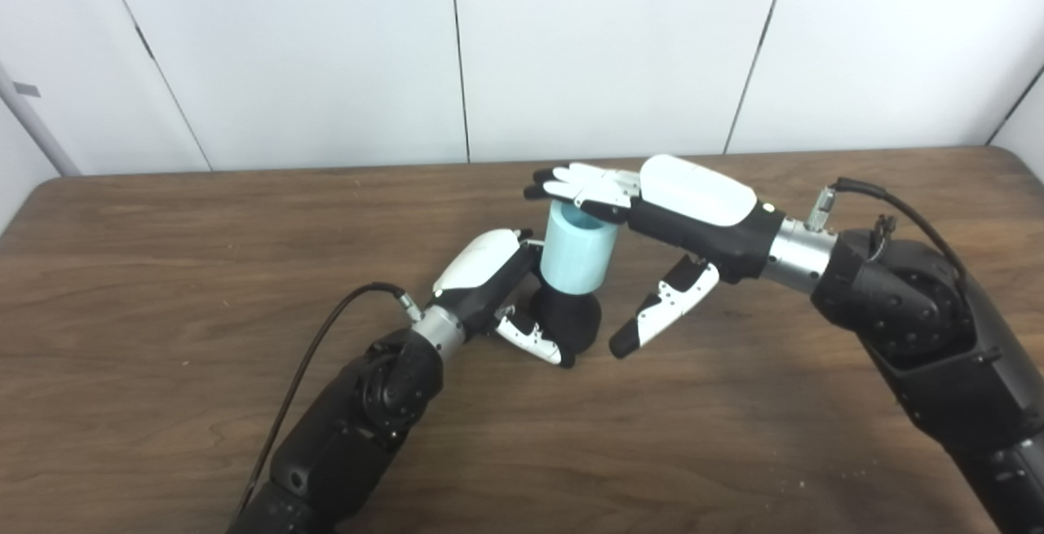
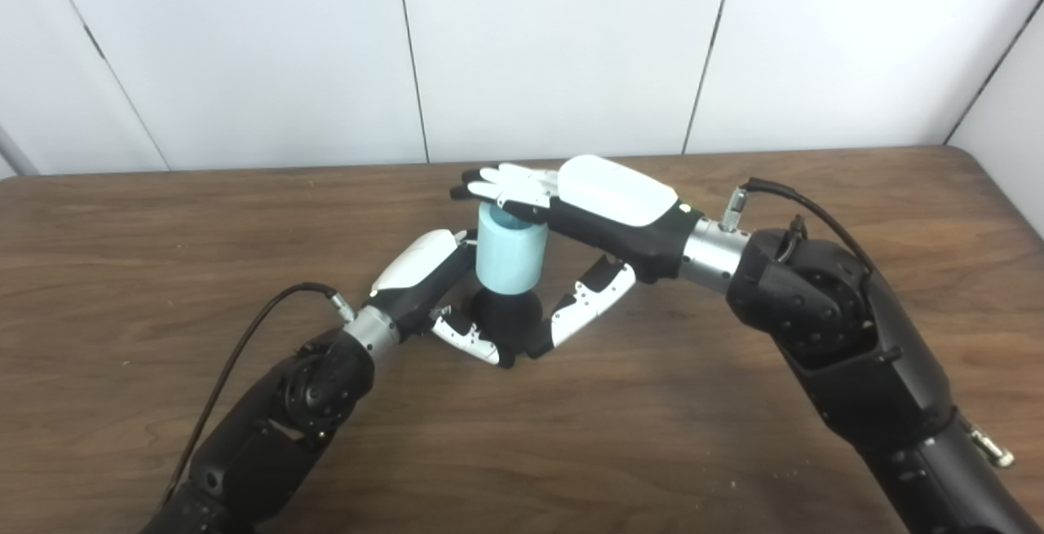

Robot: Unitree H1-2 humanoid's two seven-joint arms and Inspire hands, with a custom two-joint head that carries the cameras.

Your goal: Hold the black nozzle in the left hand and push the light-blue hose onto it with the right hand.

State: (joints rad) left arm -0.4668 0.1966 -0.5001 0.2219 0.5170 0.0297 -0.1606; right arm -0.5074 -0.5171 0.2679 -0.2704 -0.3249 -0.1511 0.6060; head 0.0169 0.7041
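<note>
At frame centre, the left hand [image 1: 489, 289] gripped the black nozzle [image 1: 571, 318] to steady it, while the right hand [image 1: 652, 204], fingers [image 1: 571, 183] flat and holding nothing, pressed the light-blue hose [image 1: 577, 253] down.

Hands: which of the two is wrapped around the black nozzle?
The left hand: its fingers curl around the black nozzle. The right hand lies flat over the light-blue hose.

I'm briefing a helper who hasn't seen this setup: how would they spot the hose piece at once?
Look to the middle of the brown wooden table, where the two hands meet. The light-blue hose stands upright there as a short, wide tube on the black nozzle, under the flat right hand. It is the only pale blue thing.
</note>
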